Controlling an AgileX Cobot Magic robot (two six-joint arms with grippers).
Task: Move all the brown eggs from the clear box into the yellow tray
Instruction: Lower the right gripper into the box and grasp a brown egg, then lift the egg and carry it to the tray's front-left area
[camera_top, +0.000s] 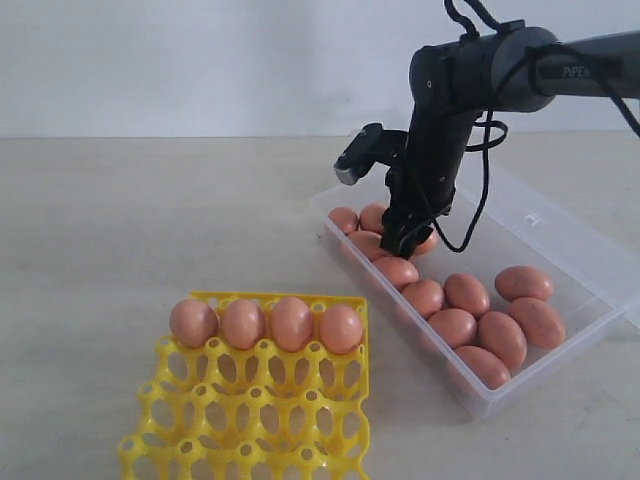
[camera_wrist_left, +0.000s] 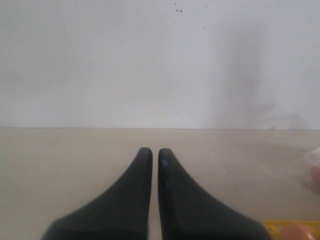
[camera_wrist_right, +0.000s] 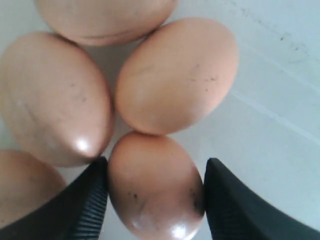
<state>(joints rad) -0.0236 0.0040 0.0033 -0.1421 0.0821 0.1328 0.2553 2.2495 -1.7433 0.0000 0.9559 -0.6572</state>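
**Four in the tray, about a dozen left: right jaws around the next egg**

Done: four brown eggs (camera_top: 265, 323) (smooth, oval, orange-brown, faint dark speckles) fill one edge row of the yellow tray (camera_top: 250, 420) (bright yellow plastic, grid of round cups with pegs). Every other cup is empty. Left: about a dozen of the same eggs lie in the clear box (camera_top: 560, 345) (large, shallow, rectangular, transparent plastic). Some are half hidden behind the arm, so the count is not exact. Roughly a quarter through, I'd judge.

Right gripper (camera_wrist_right: 156, 161) is down inside the box, jaws straddling the target egg (camera_wrist_right: 155, 200). One pad looks to be on the shell and the other at or just off it, so I cannot tell if the grip is made. The egg sits low in the box, not lifted. Left gripper (camera_wrist_left: 155, 152): jaws pressed together with nothing between them, over the pale beige tabletop (camera_top: 150, 220), a tray corner near them.

In the way:
- Two eggs just past the right fingertips touch the target egg, and another lies at the outer side of one finger; closing or lifting could nudge them.
- The box wall stands between the right jaws and the tray, which is well apart from them, so the egg must clear the rim.
- A black cable (camera_top: 486, 180) hangs off the arm behind the jaws.
- The clear lid flap (camera_top: 590, 240) lies open on the side of the jaws away from the tray, no obstruction
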